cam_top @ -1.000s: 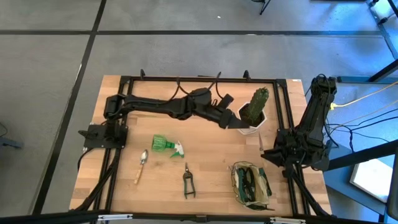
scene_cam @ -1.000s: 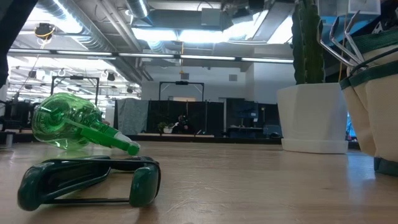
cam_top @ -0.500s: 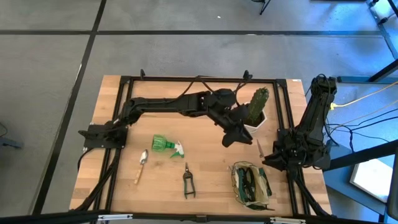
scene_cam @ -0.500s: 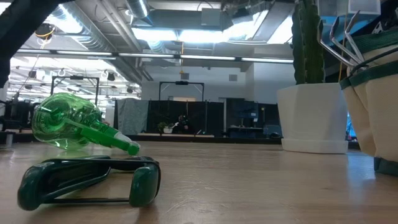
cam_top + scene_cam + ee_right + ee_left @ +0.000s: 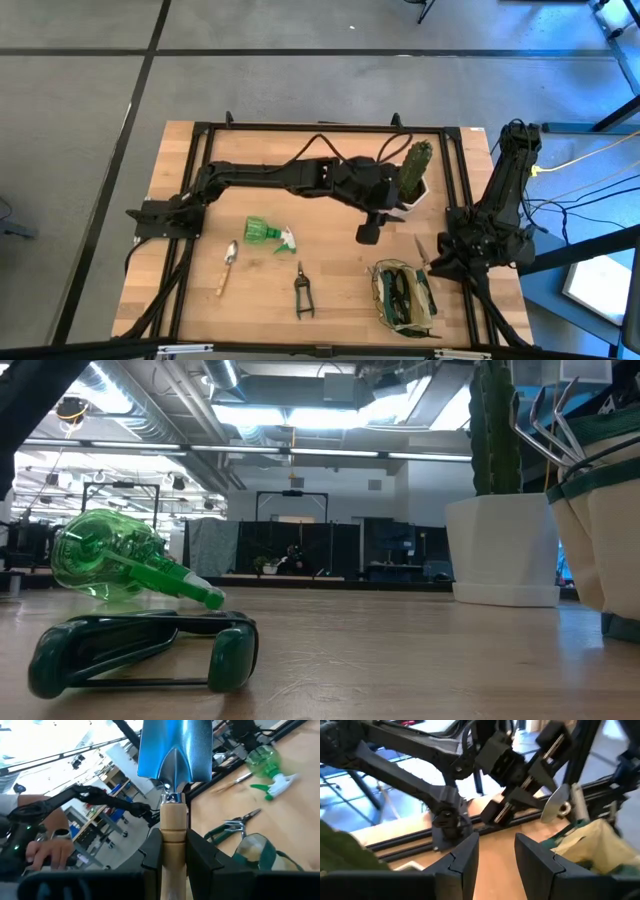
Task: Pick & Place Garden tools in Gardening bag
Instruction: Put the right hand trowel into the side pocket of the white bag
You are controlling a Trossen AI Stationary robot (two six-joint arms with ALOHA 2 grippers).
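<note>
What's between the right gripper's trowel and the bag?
Nothing visible. The right gripper holds the trowel just beside the gardening bag, whose top is open. The left gripper hangs nearby, off that path.

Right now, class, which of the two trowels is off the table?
The trowel clamped in the right gripper, above the gardening bag. The other trowel lies flat on the table.

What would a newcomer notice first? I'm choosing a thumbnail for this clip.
The right gripper is shut on a silver trowel, blade up, near the gardening bag. The left gripper reaches out mid-table beside the cactus, fingers apart and empty. The green spray bottle lies further left.
</note>
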